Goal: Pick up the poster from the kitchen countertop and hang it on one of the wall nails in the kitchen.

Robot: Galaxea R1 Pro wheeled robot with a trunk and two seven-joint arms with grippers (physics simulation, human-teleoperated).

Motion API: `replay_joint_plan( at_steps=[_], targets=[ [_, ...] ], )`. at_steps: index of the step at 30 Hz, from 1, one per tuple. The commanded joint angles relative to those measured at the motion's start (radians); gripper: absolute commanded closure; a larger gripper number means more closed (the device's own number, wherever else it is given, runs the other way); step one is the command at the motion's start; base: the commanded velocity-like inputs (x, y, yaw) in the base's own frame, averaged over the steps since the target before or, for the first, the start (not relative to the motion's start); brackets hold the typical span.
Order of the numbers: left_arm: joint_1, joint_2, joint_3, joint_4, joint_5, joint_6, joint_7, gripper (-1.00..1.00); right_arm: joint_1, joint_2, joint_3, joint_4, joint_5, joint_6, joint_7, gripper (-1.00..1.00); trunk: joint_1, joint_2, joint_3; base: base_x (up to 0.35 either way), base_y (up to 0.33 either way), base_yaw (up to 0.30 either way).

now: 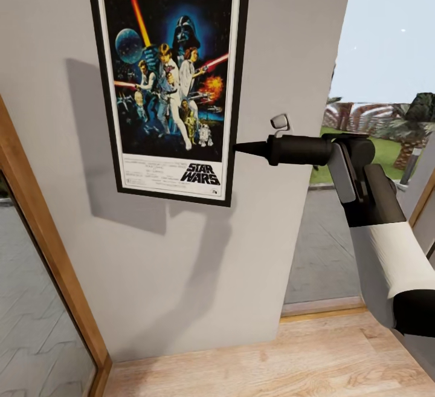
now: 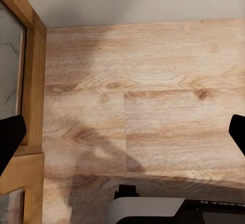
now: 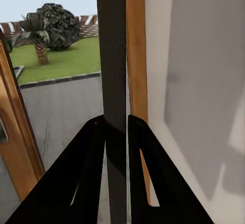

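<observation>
The poster (image 1: 169, 83) is upright and held out in front of the pale grey wall (image 1: 181, 276). It has a thin black frame, a white border and the STAR WARS logo at the bottom. My right gripper (image 1: 238, 148) reaches in from the right and is shut on the lower part of the poster's right edge. In the right wrist view its two black fingers (image 3: 92, 152) pinch the dark frame edge (image 3: 112, 55). The left gripper (image 2: 124, 134) is open, with its tips far apart above the wooden floor (image 2: 143, 81). A nail is not visible; any behind the poster is hidden. The countertop is out of view.
A wooden door frame with glass (image 1: 48, 252) runs down the left of the wall. Light wood flooring (image 1: 241, 367) lies below. To the right of the wall is a glazed opening onto a paved yard and garden (image 1: 386, 113). Part of my base (image 2: 148, 208) is below the left gripper.
</observation>
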Motion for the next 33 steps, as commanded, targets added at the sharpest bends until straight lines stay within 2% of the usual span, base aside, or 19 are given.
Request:
replay_joint_plan(
  at_steps=[1,17,33],
  targets=[
    [0.000,0.000,0.000,-0.001,0.000,-0.002,0.000,-1.00,-0.002,-0.001,0.001,-0.001,-0.006,0.007,0.001,1.00,0.000,-0.001,0.000,0.006,0.000,0.000],
    [0.001,0.000,0.000,-0.002,0.000,-0.002,0.000,-1.00,-0.006,-0.001,0.001,-0.003,-0.006,0.008,0.000,1.00,0.000,-0.001,0.000,0.177,0.041,0.000],
    [0.000,0.000,0.000,-0.002,0.000,-0.002,0.000,-1.00,-0.006,0.000,0.001,0.001,-0.007,0.008,0.000,1.00,0.000,-0.001,0.000,0.073,0.008,0.000]
  ],
)
